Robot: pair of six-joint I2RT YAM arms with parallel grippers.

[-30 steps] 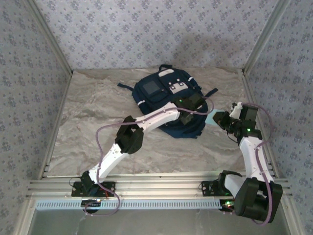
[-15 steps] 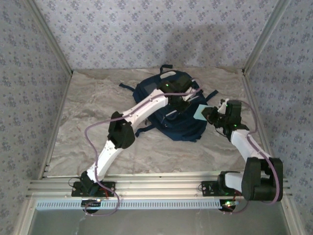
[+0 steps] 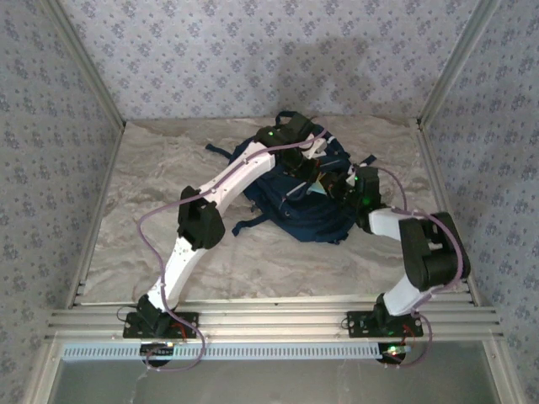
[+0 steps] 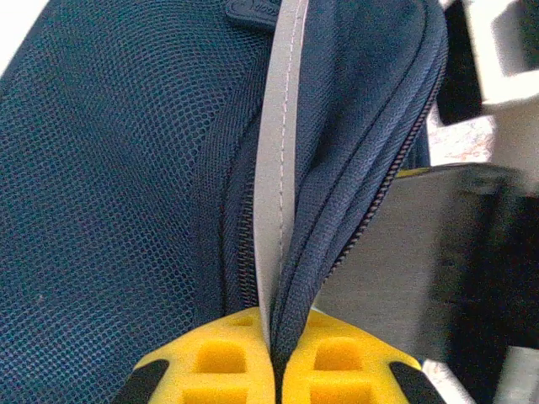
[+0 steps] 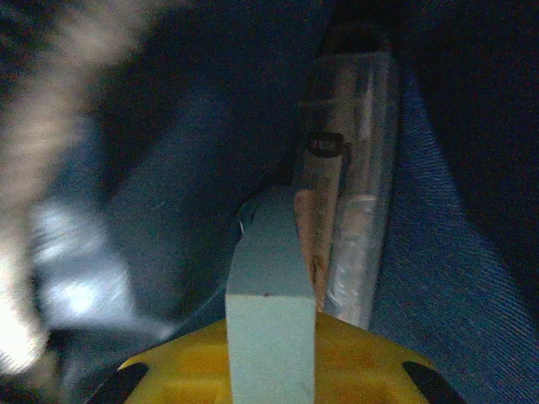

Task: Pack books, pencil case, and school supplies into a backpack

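The navy backpack lies at the middle of the table. My left gripper is shut on the rim of its opening. In the left wrist view the yellow fingers pinch the zipper edge and a pale grey stripe of the backpack. My right gripper reaches into the opening from the right, shut on the light-blue pad, which stands edge-on between its fingers. Inside, the translucent pencil case lies next to the pad against the dark blue lining. The books are hidden.
The marbled table top is walled by patterned panels left, back and right. A dark backpack strap trails toward the front left. A metal rail runs along the near edge by the arm bases.
My left gripper has shut on the backpack's opening edge and pulled it toward the back. My right gripper has carried the pad leftward into the opening.
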